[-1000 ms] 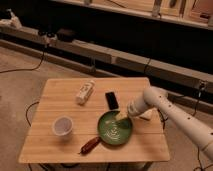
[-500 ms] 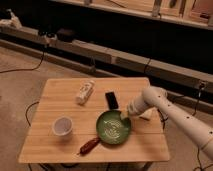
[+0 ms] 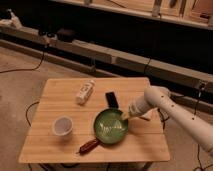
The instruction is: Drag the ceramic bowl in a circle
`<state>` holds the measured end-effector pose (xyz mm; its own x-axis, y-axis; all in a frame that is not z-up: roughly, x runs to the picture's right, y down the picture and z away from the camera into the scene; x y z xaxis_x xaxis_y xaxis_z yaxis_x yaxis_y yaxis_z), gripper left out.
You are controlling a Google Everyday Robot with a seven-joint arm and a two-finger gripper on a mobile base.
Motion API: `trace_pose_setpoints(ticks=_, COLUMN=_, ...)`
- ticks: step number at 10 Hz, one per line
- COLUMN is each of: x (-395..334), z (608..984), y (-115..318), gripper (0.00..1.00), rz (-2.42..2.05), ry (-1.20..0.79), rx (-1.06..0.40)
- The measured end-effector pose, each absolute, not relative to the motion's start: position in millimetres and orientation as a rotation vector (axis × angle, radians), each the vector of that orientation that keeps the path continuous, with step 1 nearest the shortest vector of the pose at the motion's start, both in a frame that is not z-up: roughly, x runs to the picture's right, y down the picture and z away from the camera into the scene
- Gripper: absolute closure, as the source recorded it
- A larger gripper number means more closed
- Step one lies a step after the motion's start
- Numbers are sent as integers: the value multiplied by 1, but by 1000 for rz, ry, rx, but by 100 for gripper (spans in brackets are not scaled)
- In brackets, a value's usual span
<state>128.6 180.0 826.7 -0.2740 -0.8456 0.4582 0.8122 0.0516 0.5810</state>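
The white jointed robot arm [image 3: 167, 104] is reaching in from the right, and its gripper [image 3: 125, 116] is pressing down at the far right rim of the wide, shallow green ceramic bowl [image 3: 110, 129]. I cannot tell whether the gripper is spread or closed on the rim. Meeting the bowl at its edge rather than its middle is probably giving it a wall to push and pull against.

The ceramic bowl is sitting flat on the light wooden table [image 3: 60, 152], near the right of its middle. A reddish-brown oblong object [image 3: 89, 146] is lying just beside its near left rim, and a flat black rectangle [image 3: 111, 99] just beyond its far rim. A small white cup [image 3: 62, 126] is standing apart to the left, so a tight circle looks wise.
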Motion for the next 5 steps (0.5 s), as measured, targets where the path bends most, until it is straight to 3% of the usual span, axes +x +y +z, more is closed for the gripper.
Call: trace_pose_setpoints(ticks=5, x=138, z=805, y=208, gripper=89, rz=-1586, ry=-997, rx=31)
